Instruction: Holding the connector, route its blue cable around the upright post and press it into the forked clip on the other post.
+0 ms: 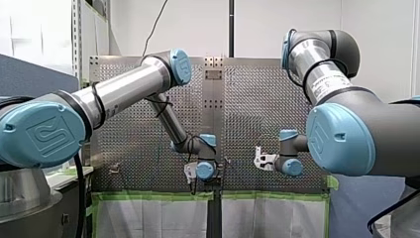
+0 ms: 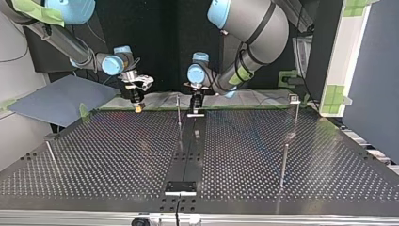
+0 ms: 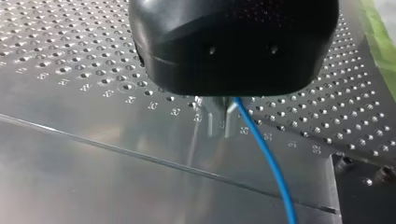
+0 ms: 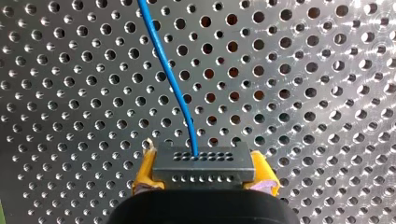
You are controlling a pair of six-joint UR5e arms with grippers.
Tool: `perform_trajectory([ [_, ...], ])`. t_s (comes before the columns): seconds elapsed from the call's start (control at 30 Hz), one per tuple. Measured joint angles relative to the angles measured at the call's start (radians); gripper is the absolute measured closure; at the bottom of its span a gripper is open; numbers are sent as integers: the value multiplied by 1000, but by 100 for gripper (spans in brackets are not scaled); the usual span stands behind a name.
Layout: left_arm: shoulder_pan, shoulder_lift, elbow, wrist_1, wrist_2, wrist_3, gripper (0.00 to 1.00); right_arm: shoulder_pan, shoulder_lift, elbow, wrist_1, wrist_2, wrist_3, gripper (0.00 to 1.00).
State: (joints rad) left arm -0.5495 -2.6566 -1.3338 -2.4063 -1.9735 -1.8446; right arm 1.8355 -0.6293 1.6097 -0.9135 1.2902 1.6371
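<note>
**Connector** (image 4: 203,161): small black multi-pin block, judged light and rigid. It is clamped between the yellow pads (image 4: 144,172) of my right gripper (image 4: 204,176), above the perforated table (image 4: 303,93). Best held by its flat sides.

**Blue cable** (image 4: 170,79): thin, probably limp and slightly springy. It leaves the connector's face and would likely kink under a hard pull.

**My left gripper** (image 3: 219,123): past the upright post (image 2: 179,110) from the connector. The cable emerges beneath its housing; whether it grips the cable I cannot tell.

**Forked clip** (image 2: 294,98): well apart from the connector, fork too small to make out.
</note>
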Motion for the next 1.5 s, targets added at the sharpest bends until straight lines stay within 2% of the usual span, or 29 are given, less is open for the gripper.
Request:
perform_trajectory([
  [0.03, 1, 0, 0, -8, 1, 4, 19, 0, 0, 0, 0, 0, 0, 100],
  [0.07, 1, 0, 0, -15, 1, 7, 11, 0, 0, 0, 0, -1, 0, 100],
  [0.1, 2, 0, 0, -23, 0, 9, 11, 0, 0, 0, 0, -1, 0, 100],
  [0.13, 2, 0, 0, -32, -4, 11, 4, 0, 0, 0, 0, -2, 1, 100],
  [0.3, 5, 1, 0, -69, -28, 10, 2, 0, 0, 0, -2, -9, 3, 100],
  [0.4, 6, 5, -4, -90, -23, 12, 2, 0, 0, -1, -1, -11, 5, 100],
  [0.53, 5, 28, -28, -104, 4, 20, 2, 0, 0, 0, 0, -13, 6, 100],
  [0.83, -14, 102, -102, -54, 79, 41, 2, -1, 0, -1, 1, -14, 6, 100],
  [1.13, -29, 165, -171, -85, 148, 86, 2, 0, 0, -1, 7, -14, 6, 100],
  [1.33, -32, 175, -222, -89, 179, 115, 2, -1, 0, -1, 8, -14, 6, 100],
  [1.5, -39, 175, -240, -88, 192, 124, 2, -1, 0, -1, 11, -14, 6, 100],
])
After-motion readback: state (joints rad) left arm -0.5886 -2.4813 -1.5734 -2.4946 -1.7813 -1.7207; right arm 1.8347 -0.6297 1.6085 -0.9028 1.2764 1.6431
